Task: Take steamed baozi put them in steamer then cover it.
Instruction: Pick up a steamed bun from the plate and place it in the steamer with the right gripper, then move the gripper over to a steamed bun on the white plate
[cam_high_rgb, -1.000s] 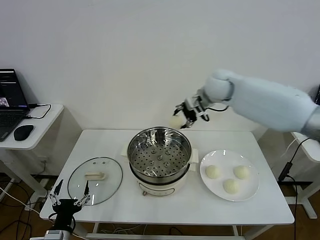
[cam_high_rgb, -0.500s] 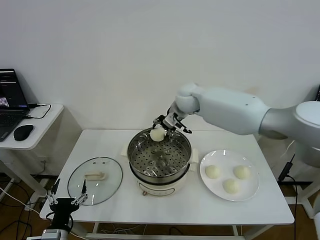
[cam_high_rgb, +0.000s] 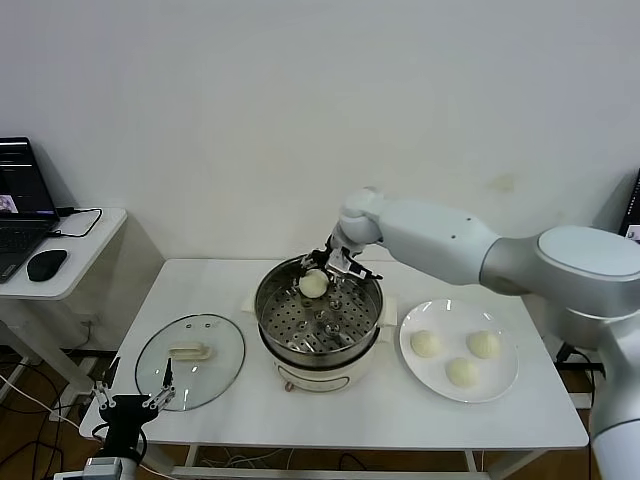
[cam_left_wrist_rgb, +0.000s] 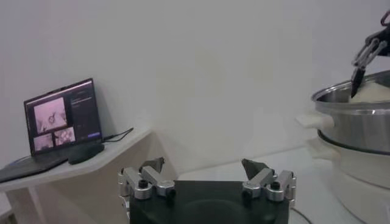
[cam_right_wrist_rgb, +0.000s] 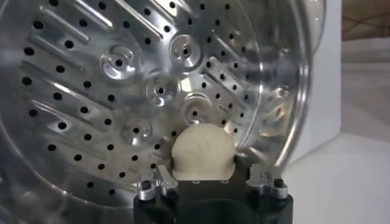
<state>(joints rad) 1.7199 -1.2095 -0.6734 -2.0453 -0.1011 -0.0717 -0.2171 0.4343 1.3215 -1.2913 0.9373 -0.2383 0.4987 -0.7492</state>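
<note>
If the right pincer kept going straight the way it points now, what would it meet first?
Most likely the baozi sitting right between the right pincer's open fingers, then the steamer's perforated tray under it; depth is hard to judge.

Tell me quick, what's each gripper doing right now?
Left gripper: open, empty, parked low beside the table.
Right gripper: over the steamer, fingers apart around a baozi.

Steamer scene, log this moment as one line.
right gripper open over steamer | bun inside | three buns on plate | lid off | left gripper idle, open
</note>
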